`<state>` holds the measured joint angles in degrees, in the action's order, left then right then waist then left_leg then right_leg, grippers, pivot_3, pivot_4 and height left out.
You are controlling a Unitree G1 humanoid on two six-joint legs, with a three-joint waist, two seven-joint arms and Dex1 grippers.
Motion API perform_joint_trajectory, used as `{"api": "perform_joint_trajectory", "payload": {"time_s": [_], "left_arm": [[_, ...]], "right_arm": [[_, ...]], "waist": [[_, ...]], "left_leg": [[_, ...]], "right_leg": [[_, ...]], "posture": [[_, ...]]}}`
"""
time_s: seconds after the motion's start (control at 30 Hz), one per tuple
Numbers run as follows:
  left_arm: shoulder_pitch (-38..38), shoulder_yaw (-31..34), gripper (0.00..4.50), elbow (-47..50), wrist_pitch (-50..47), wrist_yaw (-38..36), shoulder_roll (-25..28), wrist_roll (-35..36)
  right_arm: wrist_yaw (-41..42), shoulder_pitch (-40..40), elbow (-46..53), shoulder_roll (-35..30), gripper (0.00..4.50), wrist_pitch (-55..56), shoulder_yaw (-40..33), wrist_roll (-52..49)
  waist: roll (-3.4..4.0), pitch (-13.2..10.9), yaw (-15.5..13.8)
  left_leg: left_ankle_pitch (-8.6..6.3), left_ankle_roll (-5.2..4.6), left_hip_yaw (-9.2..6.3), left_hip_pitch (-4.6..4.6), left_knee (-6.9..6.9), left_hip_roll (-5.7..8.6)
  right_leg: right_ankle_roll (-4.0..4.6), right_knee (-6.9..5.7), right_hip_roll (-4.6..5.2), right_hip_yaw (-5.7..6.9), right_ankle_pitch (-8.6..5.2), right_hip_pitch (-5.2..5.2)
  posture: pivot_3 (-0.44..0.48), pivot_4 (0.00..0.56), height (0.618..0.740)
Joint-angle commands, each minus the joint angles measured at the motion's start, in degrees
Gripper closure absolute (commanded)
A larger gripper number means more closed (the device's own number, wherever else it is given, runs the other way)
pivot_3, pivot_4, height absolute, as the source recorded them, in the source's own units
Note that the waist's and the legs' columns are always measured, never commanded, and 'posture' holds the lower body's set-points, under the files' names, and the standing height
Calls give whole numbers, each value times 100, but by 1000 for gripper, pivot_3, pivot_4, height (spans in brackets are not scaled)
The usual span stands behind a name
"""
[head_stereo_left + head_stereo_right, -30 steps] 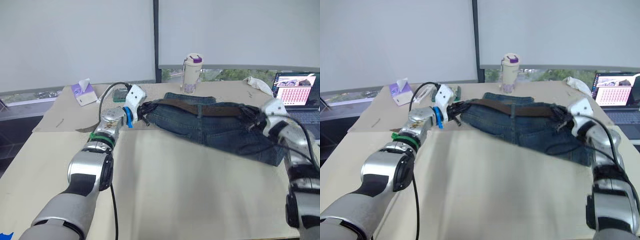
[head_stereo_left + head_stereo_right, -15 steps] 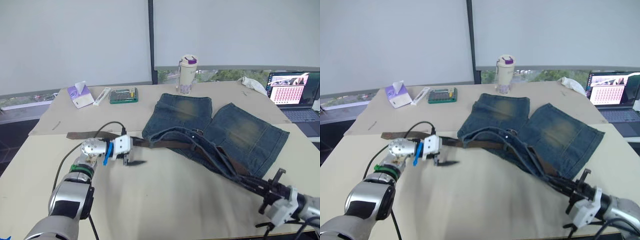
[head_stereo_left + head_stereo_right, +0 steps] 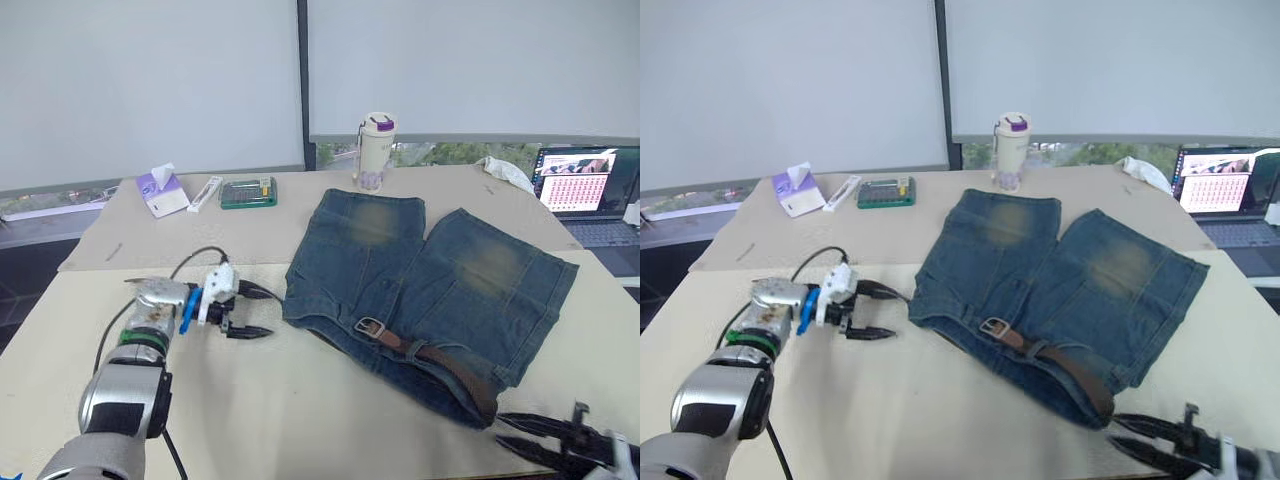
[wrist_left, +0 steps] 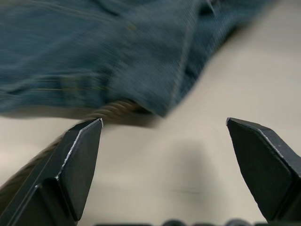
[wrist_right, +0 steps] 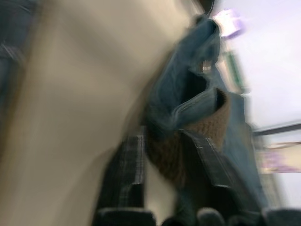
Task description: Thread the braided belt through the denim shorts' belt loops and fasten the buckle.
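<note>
The denim shorts (image 3: 430,290) lie flat on the table (image 3: 300,420), waistband nearest the robot, the braided belt (image 3: 440,360) and its buckle (image 3: 370,326) along it. The left gripper (image 3: 250,312) gapes empty just left; the right gripper (image 3: 545,437), spread, empty, sits just beyond the belt's end.

No text, label, brand or number can be read anywhere. The laptop screen (image 3: 588,180) at the far right shows a grid of pink and red squares below a strip of small pictures, with no legible characters. The purple tissue packet (image 3: 165,188) and the purple-lidded bottle (image 3: 375,150) carry markings too small to make out.
</note>
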<state>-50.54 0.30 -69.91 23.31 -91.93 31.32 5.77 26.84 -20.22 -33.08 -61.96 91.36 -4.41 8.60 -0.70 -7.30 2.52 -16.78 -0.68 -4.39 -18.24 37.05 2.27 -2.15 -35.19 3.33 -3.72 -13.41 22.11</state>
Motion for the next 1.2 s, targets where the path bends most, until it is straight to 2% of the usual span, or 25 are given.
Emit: {"api": "perform_joint_trajectory", "payload": {"time_s": [0.03, 0.1, 0.17, 0.23, 0.3, 0.4, 0.53, 0.63, 0.73, 0.93, 1.03, 1.2], "left_arm": [[-183, -248, 0, 371, -572, -57, 150, 514], [-202, -429, 0, 537, -979, -57, 190, 788], [-170, -809, 0, 1345, -2082, -57, 180, 1731], [-95, -1095, 0, 2151, -3074, -57, 179, 2564], [26, -1281, 0, 2533, -3069, -57, 112, 2690], [43, -1076, 0, 2536, -2943, 66, -300, 2400], [124, -856, 0, 2522, -2942, 642, -676, 2082], [378, -731, 0, 2791, -2905, 1103, -919, 1932], [670, -746, 0, 3223, -2960, 1181, -999, 1805], [1137, -1257, 0, 3369, -2477, 1620, -1103, 822], [1215, -1526, 0, 3152, -2049, 1848, -1135, 281], [1333, -1333, 0, 3589, -2377, 1532, -1292, 640]], "right_arm": [[-462, -342, 424, -590, 1492, -24, 618, -899], [-588, -552, 617, -945, 781, -71, 959, -1238], [-701, -835, 1361, -1502, 117, -621, 1404, -2324], [-355, -911, 2295, -1908, 31, -1657, 1789, -3512], [5, -770, 3157, -1937, 31, -2971, 1785, -4773], [612, -384, 4058, -1769, 31, -4852, 1664, -6040], [913, 419, 4618, -1200, 31, -6752, 1421, -6738], [1128, 665, 4790, -965, 31, -7991, 1383, -6778], [1346, 685, 4569, -808, 31, -8331, 1231, -5803], [1644, 730, 4144, -616, 31, -9180, 1229, -4516], [1617, 780, 3914, -536, 867, -9459, 1286, -3772], [1524, 984, 3449, -350, 2546, -9404, 1067, -2894]], "waist": [[-7, -4, 24], [-15, -11, 46], [-12, -14, 71], [-12, -15, 99], [-16, -11, 90], [-14, -11, 12], [-8, -11, -69], [-1, -7, -151], [13, 1, -218], [14, 2, -288], [11, 2, -287], [-17, 21, -274]], "left_leg": [[-1, -1, 0, -3, 0, -1], [-1, -2, 5, -8, -1, 1], [-4, -7, 7, -6, -1, 2], [-6, -10, 1, -18, 10, 1], [-8, -14, -14, -23, 17, -8], [-13, -21, -22, -23, 21, -12], [-14, -23, -21, -21, 42, -11], [-31, -52, -32, -23, 72, -19], [-33, -54, -31, -24, 73, -14], [-32, -54, -23, -21, 79, -9], [-33, -54, -16, -19, 78, -9], [-33, -53, -18, -15, 78, -16]], "right_leg": [[0, -2, -1, -4, -1, -2], [-5, -8, 0, -17, -5, -5], [-8, -11, -1, -21, -7, -5], [-11, -24, -2, -23, -11, -1], [-11, -28, -4, -23, -11, -4], [-11, -23, -4, -27, -12, -8], [-9, -20, -1, -20, -10, 1], [-9, -24, -1, -18, -10, 7], [-10, -20, 4, -18, -10, 8], [-12, -19, 9, -18, -8, 6], [-12, -18, 7, -18, -8, 5], [-16, -14, 5, -17, -6, -5]], "posture": [[0, 150, 740], [0, 150, 740], [0, 150, 740], [0, 150, 740], [0, 150, 740], [0, 150, 740], [0, 150, 740], [0, 150, 740], [0, 150, 740], [0, 150, 740], [0, 150, 740], [0, 150, 740]]}}
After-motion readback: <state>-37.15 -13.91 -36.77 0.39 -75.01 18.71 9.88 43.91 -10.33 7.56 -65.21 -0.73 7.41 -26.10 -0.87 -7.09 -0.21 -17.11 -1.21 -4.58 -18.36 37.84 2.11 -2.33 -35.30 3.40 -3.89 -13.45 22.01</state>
